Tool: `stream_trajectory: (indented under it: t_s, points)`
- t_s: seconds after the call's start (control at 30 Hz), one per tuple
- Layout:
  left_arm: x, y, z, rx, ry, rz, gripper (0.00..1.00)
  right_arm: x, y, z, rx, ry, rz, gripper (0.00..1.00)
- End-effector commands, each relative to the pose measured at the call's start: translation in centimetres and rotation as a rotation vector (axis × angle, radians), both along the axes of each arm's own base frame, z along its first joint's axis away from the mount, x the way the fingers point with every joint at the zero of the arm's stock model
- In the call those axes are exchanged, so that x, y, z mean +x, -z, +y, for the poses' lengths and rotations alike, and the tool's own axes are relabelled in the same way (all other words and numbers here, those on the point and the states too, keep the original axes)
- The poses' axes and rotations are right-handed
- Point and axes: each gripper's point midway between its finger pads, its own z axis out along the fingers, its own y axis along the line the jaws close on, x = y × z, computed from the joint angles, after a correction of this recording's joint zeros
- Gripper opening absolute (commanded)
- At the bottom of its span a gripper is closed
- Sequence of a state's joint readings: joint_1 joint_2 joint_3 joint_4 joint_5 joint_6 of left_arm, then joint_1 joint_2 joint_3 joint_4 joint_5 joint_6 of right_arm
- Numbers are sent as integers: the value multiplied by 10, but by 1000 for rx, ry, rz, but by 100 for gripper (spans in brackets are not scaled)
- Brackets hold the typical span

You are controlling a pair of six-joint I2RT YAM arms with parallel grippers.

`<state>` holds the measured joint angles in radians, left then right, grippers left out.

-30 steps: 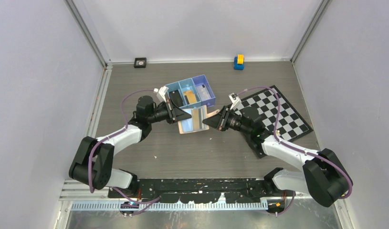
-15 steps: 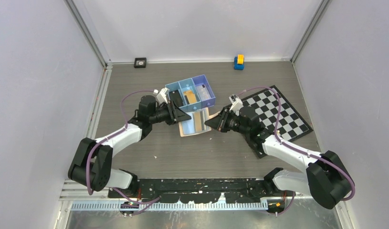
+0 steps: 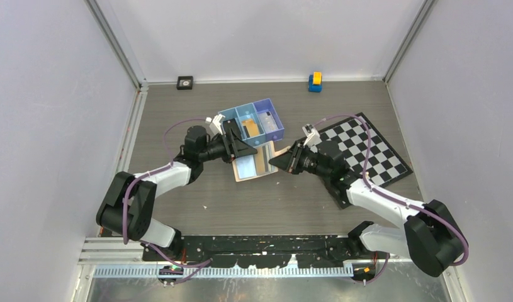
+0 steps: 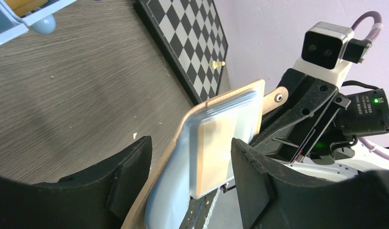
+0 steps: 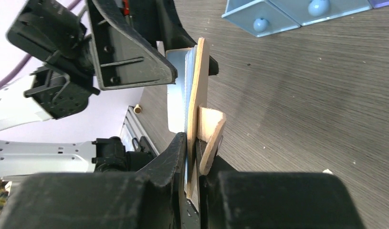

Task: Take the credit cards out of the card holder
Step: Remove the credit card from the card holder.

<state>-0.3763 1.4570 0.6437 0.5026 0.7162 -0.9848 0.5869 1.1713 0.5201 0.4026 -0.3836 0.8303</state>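
The tan card holder (image 3: 253,165) hangs open well above the table, and my right gripper (image 3: 277,161) is shut on its edge by the snap tab (image 5: 209,138). In the right wrist view the holder (image 5: 198,86) stands on edge between the closed fingers. My left gripper (image 4: 192,176) is open, its fingers on either side of the holder's clear sleeves (image 4: 183,191) without touching them. A tan credit card (image 4: 221,148) sits in a sleeve. An orange card (image 3: 250,128) and a pale card (image 3: 270,124) lie in the blue tray (image 3: 244,108).
The three-compartment tray stands just behind the left gripper (image 3: 241,150). A chessboard (image 3: 367,148) lies to the right under the right arm, with a small pawn (image 4: 220,63) on it. A yellow-blue block (image 3: 315,82) and a small black square (image 3: 185,82) sit by the back wall.
My left gripper has opened from shut and now straddles the holder. The right gripper has kept its grip and shifted only slightly.
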Motion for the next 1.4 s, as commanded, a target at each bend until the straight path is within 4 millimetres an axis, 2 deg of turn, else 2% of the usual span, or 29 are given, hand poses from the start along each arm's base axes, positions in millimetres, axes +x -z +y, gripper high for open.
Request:
stream_trajectory:
  t_s: [0.0,0.1,0.17,0.2,0.3,0.37,0.5,0.77,0.87,0.93,1.07,1.2,1.37]
  points:
    - [-3,-25,-5,-91,43,-96,64,-2,-50,-1,139,-1,-133,1]
    - [-7,-31,-11,-110,67,-120,64,-4,-54,-3,162,-4,-133,1]
    - [-11,-35,-16,-119,92,-138,60,-3,-53,-2,167,-10,-128,0]
    - [-13,-37,-19,-123,103,-144,55,-3,-53,-1,169,-14,-123,0]
    - [-14,-42,-20,-136,111,-157,28,-2,-51,0,166,-21,-113,1]
    - [-13,-45,-18,-138,108,-168,14,0,-49,-1,161,-13,-109,2]
    - [-11,-46,-13,-135,91,-169,1,4,-45,-5,144,15,-98,7]
    - [-10,-51,-10,-177,95,-159,0,7,-45,-10,148,32,-96,24]
    - [-10,-54,-9,-185,97,-167,0,8,-46,-11,153,32,-95,35]
    - [-11,-56,-9,-186,98,-170,0,8,-46,-12,157,32,-94,36]
    - [-12,-58,-8,-181,96,-177,0,7,-49,-13,173,29,-100,33]
    - [-13,-61,-8,-192,103,-185,0,7,-48,-14,176,32,-96,22]
    - [-20,-78,-11,-262,148,-225,0,9,-46,-14,177,34,-86,9]
